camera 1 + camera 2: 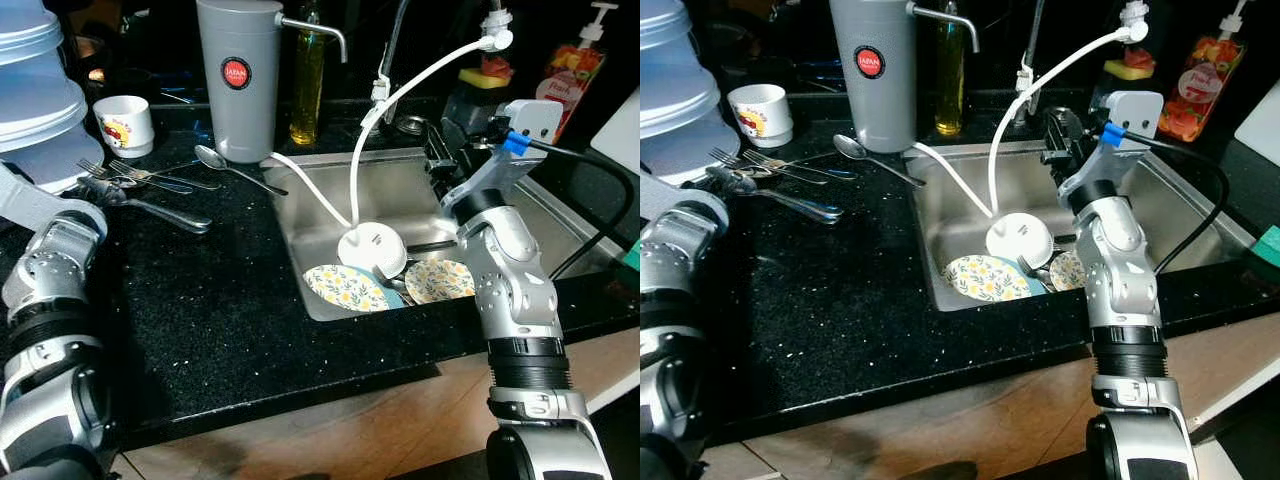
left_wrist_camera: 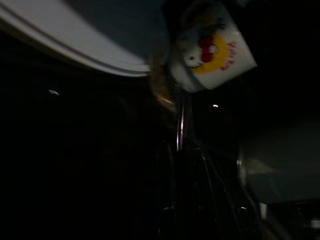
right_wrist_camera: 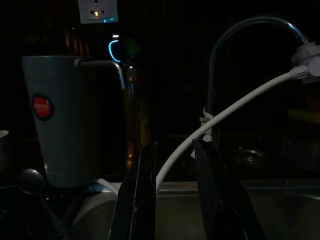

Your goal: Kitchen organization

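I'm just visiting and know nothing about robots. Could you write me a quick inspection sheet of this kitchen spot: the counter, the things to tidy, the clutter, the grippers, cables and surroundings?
Surface: black speckled counter with a steel sink set in it.
Job's things: two floral plates and a white round lid in the sink; forks and a spoon on the counter.
Clutter: grey jug, oil bottle, cartoon mug, stacked clear tubs.
Grippers: right gripper open, raised over the sink; left arm low by the counter's edge.
Cables: white hose into the sink; black cable on the right arm.
Surroundings: wall socket.
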Available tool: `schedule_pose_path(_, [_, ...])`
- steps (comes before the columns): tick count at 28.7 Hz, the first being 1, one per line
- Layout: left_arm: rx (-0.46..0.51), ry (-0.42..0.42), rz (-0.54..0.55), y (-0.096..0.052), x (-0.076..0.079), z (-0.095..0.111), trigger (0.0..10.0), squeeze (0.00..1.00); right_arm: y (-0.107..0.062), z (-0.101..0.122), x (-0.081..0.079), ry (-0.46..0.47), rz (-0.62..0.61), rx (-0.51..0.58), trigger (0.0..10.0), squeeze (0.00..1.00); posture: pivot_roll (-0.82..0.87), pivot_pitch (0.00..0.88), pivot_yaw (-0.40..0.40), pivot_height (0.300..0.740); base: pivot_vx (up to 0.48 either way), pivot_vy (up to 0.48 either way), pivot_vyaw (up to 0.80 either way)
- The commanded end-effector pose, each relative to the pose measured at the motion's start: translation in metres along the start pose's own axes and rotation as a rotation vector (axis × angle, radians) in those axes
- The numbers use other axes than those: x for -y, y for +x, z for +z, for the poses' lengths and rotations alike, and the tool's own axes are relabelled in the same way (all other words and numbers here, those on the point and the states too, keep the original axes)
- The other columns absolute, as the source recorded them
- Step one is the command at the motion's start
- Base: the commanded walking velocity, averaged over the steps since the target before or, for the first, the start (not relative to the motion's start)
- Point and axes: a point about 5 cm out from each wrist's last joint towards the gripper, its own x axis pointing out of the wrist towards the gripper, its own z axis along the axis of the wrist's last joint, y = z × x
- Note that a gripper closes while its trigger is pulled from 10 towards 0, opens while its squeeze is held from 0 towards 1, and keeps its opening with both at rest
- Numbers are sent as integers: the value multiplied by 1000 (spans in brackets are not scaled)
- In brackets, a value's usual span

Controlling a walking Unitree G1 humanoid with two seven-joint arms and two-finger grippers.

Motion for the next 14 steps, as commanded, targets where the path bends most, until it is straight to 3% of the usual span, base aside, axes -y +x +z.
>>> schedule_pose_path(1, [23, -10, -135, -2, 30, 2, 0, 0, 2, 8, 4, -14, -7, 22, 10000, 0, 35, 0, -56, 740, 0, 0, 0])
schedule_pose_path(2, [21, -2, -207, -5, 45, 0, 0, 0, 2, 10, 5, -16, -11, 26, 10000, 0, 23, 0, -54, 740, 0, 0, 0])
schedule_pose_path(3, [-1, -4, -296, -9, 63, -7, 10000, 0, 2, 12, 6, -19, -17, 31, 10000, 0, 23, 0, -54, 740, 0, 0, 0])
schedule_pose_path(5, [-64, -31, -443, -18, 93, -25, 10000, 0, 1, 15, 9, -26, -31, 43, 10000, 0, 23, 0, -54, 740, 0, 0, 0])
schedule_pose_path(6, [-64, -31, -443, -18, 93, -25, 10000, 0, 1, 15, 9, -26, -31, 43, 10000, 0, 23, 0, -54, 740, 0, 0, 0])
schedule_pose_path(9, [-160, -55, -584, -29, 124, -58, 10000, 0, 1, 19, 13, -35, -51, 57, 10000, 0, 13, 0, -46, 740, 0, 0, 0])
schedule_pose_path(11, [-221, 31, -616, -31, 140, -89, 10000, 0, 1, 22, 13, -48, -57, 68, 10000, 0, -5, 0, -36, 740, 0, 0, 0])
schedule_pose_path(13, [-239, 70, -624, -32, 144, -99, 10000, 0, 1, 23, 13, -54, -57, 71, 10000, 0, -5, 0, -36, 740, 0, 0, 0])
schedule_pose_path(14, [-256, 151, -622, -32, 150, -115, 10000, 0, 0, 26, 13, -63, -56, 79, 10000, 0, -15, 0, -33, 740, 0, 0, 0])
